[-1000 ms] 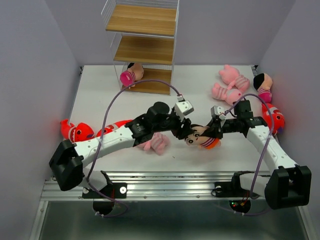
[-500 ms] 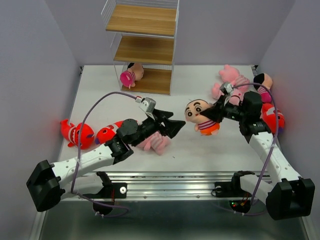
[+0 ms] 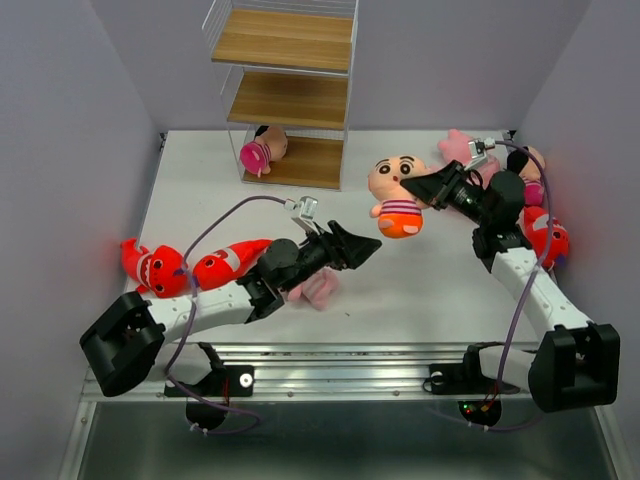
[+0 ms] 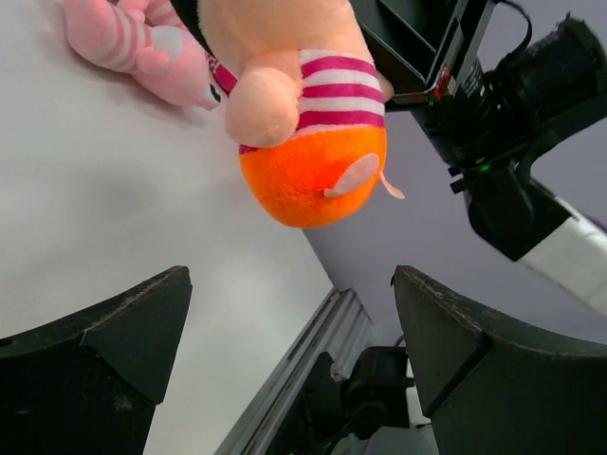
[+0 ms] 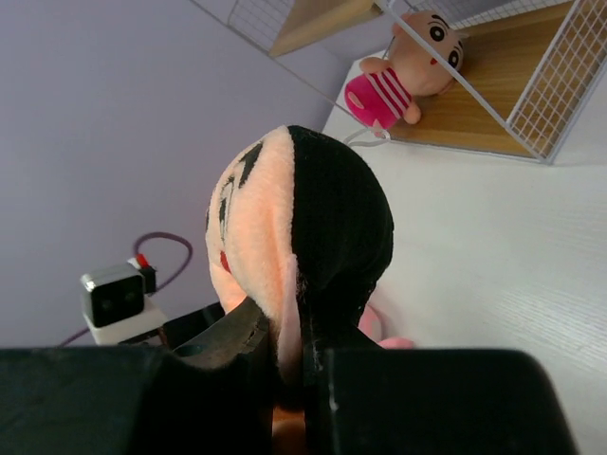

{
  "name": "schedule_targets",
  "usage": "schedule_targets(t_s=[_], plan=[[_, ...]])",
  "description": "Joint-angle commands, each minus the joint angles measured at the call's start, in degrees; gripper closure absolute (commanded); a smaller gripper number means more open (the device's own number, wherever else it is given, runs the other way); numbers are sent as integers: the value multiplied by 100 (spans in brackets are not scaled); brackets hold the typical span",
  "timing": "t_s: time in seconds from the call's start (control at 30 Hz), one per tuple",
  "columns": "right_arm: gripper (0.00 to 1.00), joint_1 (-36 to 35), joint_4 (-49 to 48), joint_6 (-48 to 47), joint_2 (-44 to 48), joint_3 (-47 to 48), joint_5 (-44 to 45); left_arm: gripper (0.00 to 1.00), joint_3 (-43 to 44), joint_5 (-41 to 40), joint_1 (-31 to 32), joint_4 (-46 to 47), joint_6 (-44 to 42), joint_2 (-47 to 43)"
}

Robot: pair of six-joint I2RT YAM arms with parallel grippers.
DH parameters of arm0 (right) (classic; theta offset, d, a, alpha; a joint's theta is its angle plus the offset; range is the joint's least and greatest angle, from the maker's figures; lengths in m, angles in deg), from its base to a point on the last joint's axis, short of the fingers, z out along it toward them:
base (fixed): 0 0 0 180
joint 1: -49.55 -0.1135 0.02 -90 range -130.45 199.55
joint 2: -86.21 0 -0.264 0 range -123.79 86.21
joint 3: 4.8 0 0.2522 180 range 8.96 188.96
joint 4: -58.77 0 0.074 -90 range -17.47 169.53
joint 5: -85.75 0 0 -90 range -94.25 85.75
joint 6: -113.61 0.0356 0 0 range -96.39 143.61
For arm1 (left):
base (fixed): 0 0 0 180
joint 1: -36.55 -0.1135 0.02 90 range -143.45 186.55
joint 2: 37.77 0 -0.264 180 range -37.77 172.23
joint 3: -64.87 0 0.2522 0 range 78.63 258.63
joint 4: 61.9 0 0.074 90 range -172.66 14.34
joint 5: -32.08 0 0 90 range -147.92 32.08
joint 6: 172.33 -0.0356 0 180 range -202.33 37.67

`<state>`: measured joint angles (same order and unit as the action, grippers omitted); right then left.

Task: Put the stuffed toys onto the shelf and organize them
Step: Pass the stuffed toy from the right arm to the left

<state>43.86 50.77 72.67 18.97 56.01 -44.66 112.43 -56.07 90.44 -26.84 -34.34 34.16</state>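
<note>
My right gripper (image 3: 418, 187) is shut on the head of a dark-haired doll (image 3: 394, 194) in an orange, striped outfit and holds it in the air right of the shelf (image 3: 285, 92). The right wrist view shows the jaws (image 5: 294, 353) pinching the doll's head (image 5: 308, 237). My left gripper (image 3: 366, 246) is open and empty, below the held doll; its wrist view shows the doll's orange bottom (image 4: 308, 156) above the open fingers (image 4: 114, 332). A second doll (image 3: 262, 150) lies on the shelf's bottom board and also shows in the right wrist view (image 5: 410, 64).
Two red sharks (image 3: 155, 265) (image 3: 232, 257) lie at the left. A pink animal (image 3: 318, 287) lies under my left arm. At the right wall are pink animals (image 3: 460, 150), another doll (image 3: 527, 166) and a red shark (image 3: 546, 236). The shelf's upper boards (image 3: 290, 98) hold nothing.
The two grippers were together at the doll. The left one let go and drew back, open. The right one has lifted the doll up and back toward the shelf.
</note>
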Motion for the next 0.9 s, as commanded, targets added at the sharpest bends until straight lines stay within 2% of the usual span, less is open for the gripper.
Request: schedule_targets(t_s=[0.0, 0.23, 0.37, 0.67, 0.77, 0.87], plan=[[99, -37, -1208, 1193, -34, -91, 234, 1, 320, -412, -10, 585, 946, 67], [99, -37, -1612, 1755, -131, -195, 375, 1, 320, -589, -1, 1375, 1424, 366], [98, -37, -2086, 2072, -26, -503, 349, 1, 574, -572, -1, 1271, 1424, 542], [95, -37, -2350, 2275, 97, -749, 322, 2, 1067, -238, -10, 1358, 1521, 1025], [93, -37, -2605, 2310, 124, -828, 322, 6, 1146, -10, -10, 1376, 1556, 1157], [91, -37, -2693, 2345, 141, -855, 322, 16, 1120, 114, -1, 1559, 1626, 1280]])
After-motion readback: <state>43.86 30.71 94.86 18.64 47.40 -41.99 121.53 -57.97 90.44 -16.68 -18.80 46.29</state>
